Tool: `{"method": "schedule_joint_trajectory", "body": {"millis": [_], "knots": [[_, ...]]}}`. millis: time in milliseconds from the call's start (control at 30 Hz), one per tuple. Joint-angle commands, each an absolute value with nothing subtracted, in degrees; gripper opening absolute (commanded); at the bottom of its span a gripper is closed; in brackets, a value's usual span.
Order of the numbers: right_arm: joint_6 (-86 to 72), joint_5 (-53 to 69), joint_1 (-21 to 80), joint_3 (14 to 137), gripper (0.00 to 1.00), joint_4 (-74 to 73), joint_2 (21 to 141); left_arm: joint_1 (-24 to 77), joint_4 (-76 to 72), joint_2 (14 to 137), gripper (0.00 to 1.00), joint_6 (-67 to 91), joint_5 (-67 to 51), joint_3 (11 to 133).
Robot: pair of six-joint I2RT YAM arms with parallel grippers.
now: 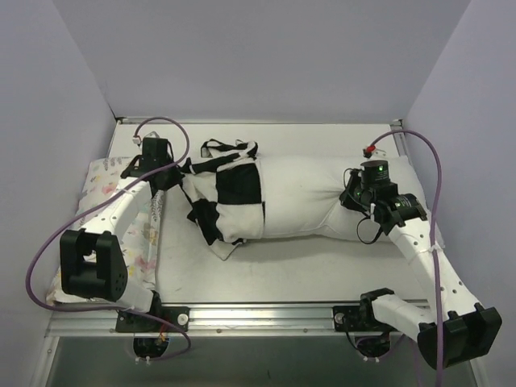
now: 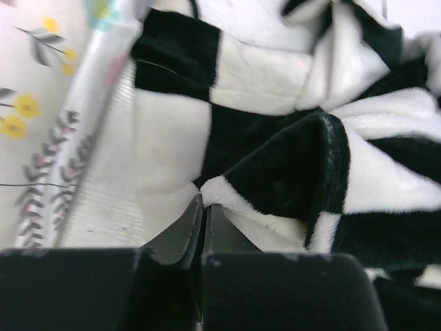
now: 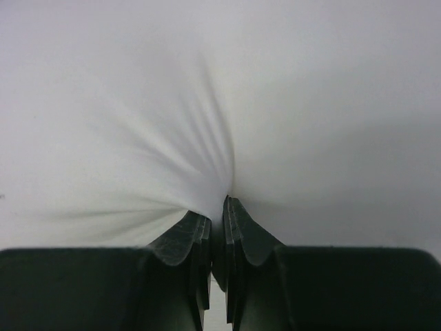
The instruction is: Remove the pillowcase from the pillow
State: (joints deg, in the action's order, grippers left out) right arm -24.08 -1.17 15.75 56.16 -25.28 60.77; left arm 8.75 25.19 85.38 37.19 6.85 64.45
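Observation:
The plump white pillow (image 1: 314,197) lies across the middle of the table. The black and white checkered pillowcase (image 1: 230,193) is bunched over its left end only. My left gripper (image 1: 179,173) is at the cover's left edge. In the left wrist view this gripper (image 2: 204,203) is shut, with a white corner of the pillowcase (image 2: 275,165) pinched at its tips. My right gripper (image 1: 349,193) presses into the pillow's bare right part. In the right wrist view that gripper (image 3: 219,207) is shut on a gathered fold of the pillow (image 3: 289,103).
A pastel floral pillow (image 1: 105,189) lies along the left side under my left arm, and the left wrist view shows it too (image 2: 27,103). Grey walls enclose the table on three sides. A metal rail (image 1: 258,314) runs along the near edge.

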Motion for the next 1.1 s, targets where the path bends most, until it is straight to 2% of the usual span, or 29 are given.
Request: {"method": "schedule_joint_trajectory", "body": {"millis": [0,267,433,533,667,900,933,967,1067], "knots": [[-24.4,-6.0,10.4,60.2,0.00,-30.4,57.0,3.2,25.9,85.8,0.00,34.7,17.0,68.2],[-27.2,-0.4,8.2,65.2,0.00,-31.6,55.8,3.8,25.4,87.5,0.00,34.5,12.9,69.3],[-28.4,3.4,8.3,70.8,0.00,-31.5,57.0,11.4,24.9,86.8,0.00,33.1,13.4,67.4],[-29.5,4.6,8.9,73.6,0.00,-29.7,57.7,13.4,22.4,84.7,0.00,35.5,13.4,61.9],[-31.5,5.5,9.1,83.3,0.00,-27.7,62.4,15.5,19.3,85.3,0.00,38.1,12.4,56.7],[-31.5,5.3,15.5,85.0,0.00,-19.7,69.7,20.0,17.8,83.9,0.00,39.6,12.1,52.9],[-31.2,6.0,16.3,83.9,0.00,-19.0,70.7,20.4,17.8,82.4,0.04,39.8,12.0,52.2],[-31.0,6.3,17.4,82.0,0.00,-16.4,72.1,20.6,17.8,81.5,0.15,40.1,11.7,51.9],[-31.5,8.4,18.6,72.0,0.00,-8.0,73.7,21.7,17.8,76.7,0.34,40.1,10.6,50.8]]}}
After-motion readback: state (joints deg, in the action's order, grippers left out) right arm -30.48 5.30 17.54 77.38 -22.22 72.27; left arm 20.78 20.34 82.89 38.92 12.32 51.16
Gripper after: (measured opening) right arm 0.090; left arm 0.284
